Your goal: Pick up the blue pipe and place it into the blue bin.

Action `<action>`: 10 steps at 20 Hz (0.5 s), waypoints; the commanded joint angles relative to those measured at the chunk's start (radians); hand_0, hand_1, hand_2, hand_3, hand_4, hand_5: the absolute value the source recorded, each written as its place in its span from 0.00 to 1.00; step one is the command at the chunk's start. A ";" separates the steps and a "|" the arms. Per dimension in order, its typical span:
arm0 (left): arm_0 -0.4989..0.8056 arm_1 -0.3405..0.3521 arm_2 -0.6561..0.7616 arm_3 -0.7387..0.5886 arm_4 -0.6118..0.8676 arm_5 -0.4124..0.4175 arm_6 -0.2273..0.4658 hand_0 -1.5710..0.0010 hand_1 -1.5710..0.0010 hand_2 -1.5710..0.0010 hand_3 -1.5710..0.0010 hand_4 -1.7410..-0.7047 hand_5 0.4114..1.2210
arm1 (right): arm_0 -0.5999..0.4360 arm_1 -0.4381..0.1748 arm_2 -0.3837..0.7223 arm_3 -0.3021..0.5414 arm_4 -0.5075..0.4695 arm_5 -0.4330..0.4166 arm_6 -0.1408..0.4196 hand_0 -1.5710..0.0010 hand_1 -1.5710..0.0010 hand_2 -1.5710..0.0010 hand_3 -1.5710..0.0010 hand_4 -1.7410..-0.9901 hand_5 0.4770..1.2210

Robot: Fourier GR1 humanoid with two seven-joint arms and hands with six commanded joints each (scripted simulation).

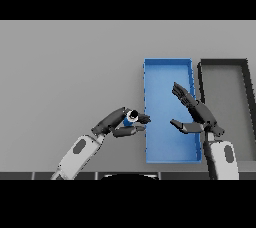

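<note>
The left hand (pixel 120 122) has its fingers and thumb curled round the blue pipe (pixel 130 119), pinching the small piece so that only a sliver of blue and a pale end show between the dark fingers. It sits just outside the left wall of the blue bin (pixel 146 102), the fingertips reaching to that wall or slightly over it; whether the pipe is lifted off the grey counter (pixel 65 72) or resting on it cannot be told from this view. The right hand (pixel 197 114) hovers over the right half of the bin, fingers straight and spread, thumb held apart, holding nothing. Beyond the blue bin, just to its right, stands a dark bin (pixel 246 92). The main risk seems to be the bin wall: if the left hand travels across too low, the pipe or the fingers could strike the rim and knock the pipe loose. The grip also looks shallow, so the pipe might slip or roll out, and an early release would drop it on the counter beside the bin.
</note>
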 commanded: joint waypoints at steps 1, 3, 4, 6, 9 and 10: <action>0.006 0.001 -0.001 -0.007 0.002 -0.006 -0.004 0.00 0.00 0.00 0.08 0.01 1.00 | -0.018 -0.015 0.020 -0.023 -0.040 0.031 0.040 1.00 1.00 1.00 1.00 0.57 0.05; 0.003 -0.009 0.000 -0.009 -0.014 0.005 0.008 0.00 0.00 0.00 0.08 0.01 1.00 | -0.088 -0.054 0.047 -0.060 -0.110 0.079 0.104 1.00 1.00 1.00 1.00 0.55 0.04; 0.005 -0.010 0.001 -0.010 -0.017 0.003 0.004 0.00 0.00 0.00 0.08 0.01 1.00 | -0.102 -0.067 0.064 -0.081 -0.125 0.102 0.115 1.00 1.00 1.00 1.00 0.54 0.04; 0.010 -0.003 0.002 -0.005 -0.031 -0.007 0.006 0.00 0.00 0.00 0.08 0.01 1.00 | -0.142 -0.086 0.101 -0.125 -0.174 0.125 0.166 1.00 1.00 1.00 1.00 0.53 0.03; 0.013 -0.010 0.001 -0.014 -0.040 -0.011 0.009 0.00 0.00 0.00 0.08 0.01 1.00 | -0.236 -0.094 0.143 -0.143 -0.196 0.132 0.226 1.00 1.00 1.00 1.00 0.55 0.01; 0.011 -0.012 0.007 -0.020 -0.030 -0.019 0.020 0.00 0.00 0.00 0.08 0.01 1.00 | -0.258 -0.089 0.163 -0.149 -0.191 0.133 0.247 1.00 1.00 1.00 1.00 0.55 0.01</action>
